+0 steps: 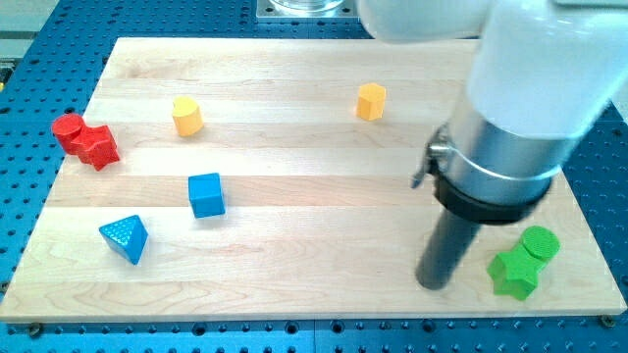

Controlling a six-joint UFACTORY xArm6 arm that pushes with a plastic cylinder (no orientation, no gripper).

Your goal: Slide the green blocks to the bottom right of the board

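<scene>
Two green blocks lie touching at the board's bottom right: a green star-shaped block (513, 274) and a green round block (540, 242) just above and right of it. My tip (432, 284) rests on the board a little to the left of the green star block, with a gap between them. The white and grey arm body fills the view's upper right and hides part of the board there.
A wooden board (294, 118) lies on a blue perforated table. Two red blocks (84, 139) sit at the left edge. A yellow heart-like block (186, 115), a yellow hexagonal block (371, 101), a blue cube (206, 194) and a blue triangular block (126, 238) are spread over the left and middle.
</scene>
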